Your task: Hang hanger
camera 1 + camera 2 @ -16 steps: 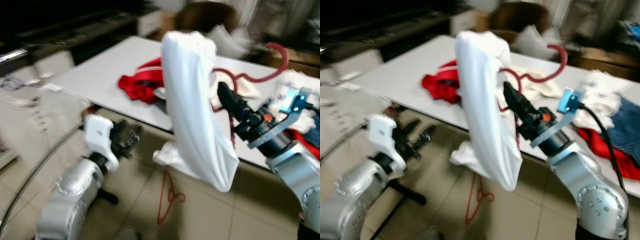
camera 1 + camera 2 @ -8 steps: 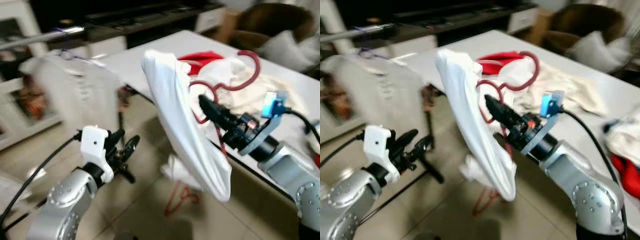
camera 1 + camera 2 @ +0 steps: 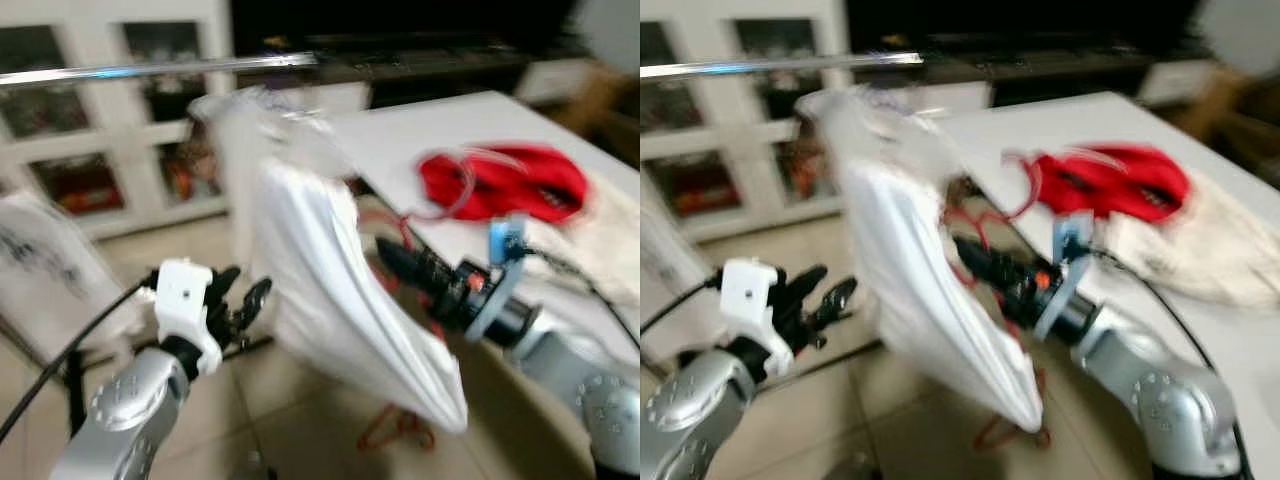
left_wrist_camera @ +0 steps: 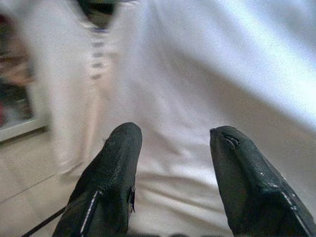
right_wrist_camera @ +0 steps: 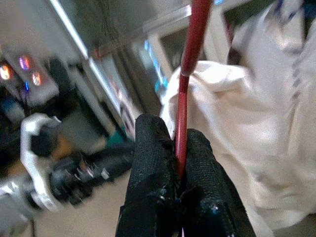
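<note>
Right hand (image 5: 180, 163) clamped on one red hanger (image 5: 190, 64) | one white shirt (image 3: 340, 300) | left hand (image 4: 173, 168) apart

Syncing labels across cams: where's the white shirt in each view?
Left eye: shirt at centre, draped ahead of the right end effector.
Right eye: shirt centre-left, same drape.
Left wrist: shirt across the background beyond the open left end effector.
Right wrist: shirt beside the red hanger the fingers pinch.
Shared landmark: the metal rail.
</note>
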Motion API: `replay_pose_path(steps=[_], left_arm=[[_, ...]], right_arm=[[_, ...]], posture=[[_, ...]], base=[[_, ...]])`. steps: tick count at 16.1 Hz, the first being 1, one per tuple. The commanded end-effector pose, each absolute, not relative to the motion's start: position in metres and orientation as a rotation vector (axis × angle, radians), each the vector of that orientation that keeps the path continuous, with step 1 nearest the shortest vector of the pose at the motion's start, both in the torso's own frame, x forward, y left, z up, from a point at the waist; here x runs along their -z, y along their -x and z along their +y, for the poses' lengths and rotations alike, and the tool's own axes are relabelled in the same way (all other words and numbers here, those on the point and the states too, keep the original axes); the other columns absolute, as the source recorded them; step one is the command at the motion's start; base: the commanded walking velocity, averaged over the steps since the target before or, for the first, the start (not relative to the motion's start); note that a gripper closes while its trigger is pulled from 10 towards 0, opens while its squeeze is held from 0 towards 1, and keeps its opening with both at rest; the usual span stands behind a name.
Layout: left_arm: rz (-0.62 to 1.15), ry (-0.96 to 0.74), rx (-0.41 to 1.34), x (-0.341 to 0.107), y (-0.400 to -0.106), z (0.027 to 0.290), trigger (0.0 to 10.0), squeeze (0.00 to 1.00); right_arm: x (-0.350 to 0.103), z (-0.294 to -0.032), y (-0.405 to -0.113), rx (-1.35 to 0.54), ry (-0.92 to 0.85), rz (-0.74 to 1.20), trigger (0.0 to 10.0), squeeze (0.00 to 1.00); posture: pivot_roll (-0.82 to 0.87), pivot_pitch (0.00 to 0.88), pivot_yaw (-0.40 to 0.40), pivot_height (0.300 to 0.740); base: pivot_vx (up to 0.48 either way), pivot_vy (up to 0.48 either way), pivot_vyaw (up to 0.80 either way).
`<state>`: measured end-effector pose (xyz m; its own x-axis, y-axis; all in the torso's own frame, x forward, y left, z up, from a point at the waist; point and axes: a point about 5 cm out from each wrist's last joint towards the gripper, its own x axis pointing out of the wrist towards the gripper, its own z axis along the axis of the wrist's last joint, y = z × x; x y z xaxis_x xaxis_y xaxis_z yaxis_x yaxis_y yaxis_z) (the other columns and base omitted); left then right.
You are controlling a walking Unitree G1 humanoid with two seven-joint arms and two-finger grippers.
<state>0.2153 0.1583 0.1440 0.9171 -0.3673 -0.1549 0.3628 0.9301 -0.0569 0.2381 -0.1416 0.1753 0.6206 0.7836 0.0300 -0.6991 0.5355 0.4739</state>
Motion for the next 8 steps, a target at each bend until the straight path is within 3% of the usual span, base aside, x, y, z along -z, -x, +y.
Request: replay_pose_path(steps=[1, 6, 8], left_arm=[[0.154, 0.019, 0.384, -0.147, -0.215, 0.154, 10.0, 0.0], [0.178, -0.039, 0.342, -0.143, -0.217, 0.161, 10.0, 0.0], [0.192, -0.092, 0.333, -0.14, -0.221, 0.161, 10.0, 0.0]], right_arm=[[-0.179, -0.146, -0.239, -0.887, -0.439, 0.16, 10.0, 0.0], [-0.155, -0.145, -0.26, -0.7, -0.226, 0.225, 10.0, 0.0], [-0.146, -0.136, -0.273, -0.619, -0.251, 0.224, 10.0, 0.0]], posture=[[0.04, 0.0, -0.1, 0.71], [0.03, 0.0, -0.121, 0.71], [0.03, 0.0, -0.127, 0.71]], base=[[0.0, 0.0, 0.8], [0.0, 0.0, 0.8], [0.0, 0.0, 0.8]])
